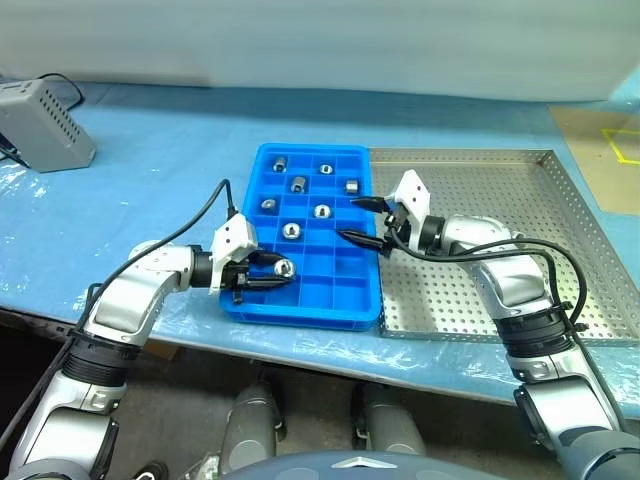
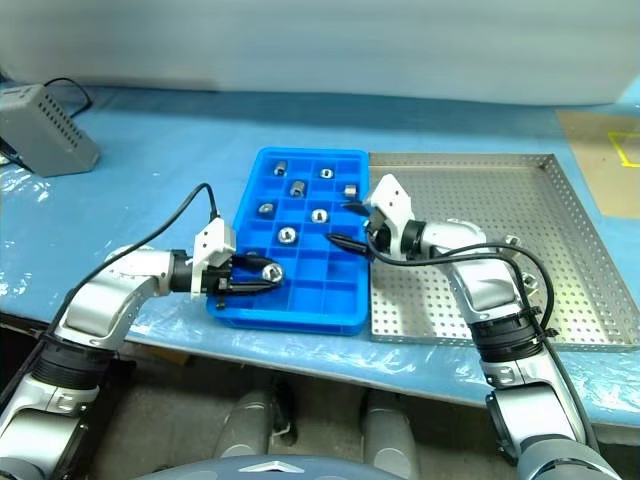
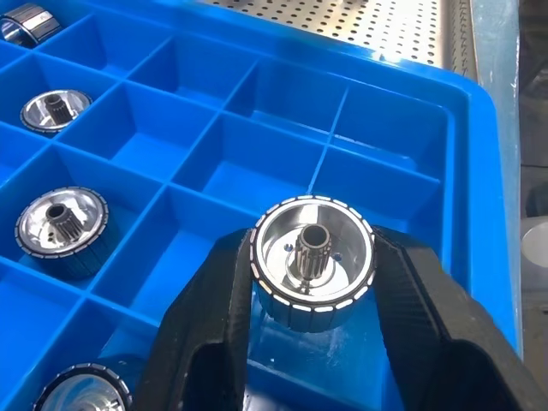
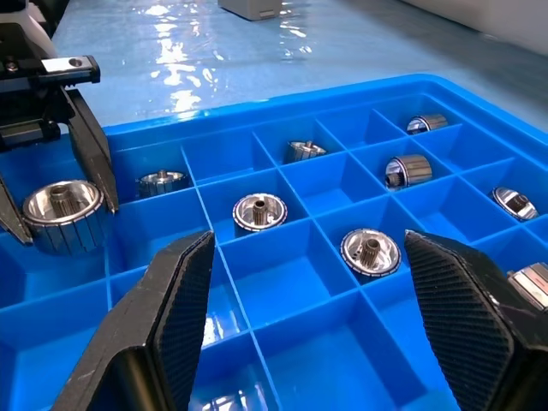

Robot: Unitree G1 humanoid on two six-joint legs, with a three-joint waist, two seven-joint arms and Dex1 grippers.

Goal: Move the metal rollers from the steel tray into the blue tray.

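The blue tray (image 1: pixel 300 316) lies on the table with its right side against the steel tray (image 1: pixel 480 200). Several metal rollers (image 1: pixel 291 230) sit in its far compartments, one to a cell. My left gripper (image 1: pixel 283 272) is shut on one metal roller (image 3: pixel 312 261), held just above a near-left compartment with its hub facing the wrist camera. My right gripper (image 1: pixel 348 219) hangs open over the blue tray's right edge, pointing left across it, with nothing between its fingers (image 4: pixel 184 291). The right wrist view shows the held roller (image 4: pixel 62 210) across the tray.
A grey box (image 1: pixel 45 125) with a cable stands at the back left of the blue-covered table. The steel tray's raised rim (image 1: pixel 585 215) runs along the right. The table's front edge lies just below both trays.
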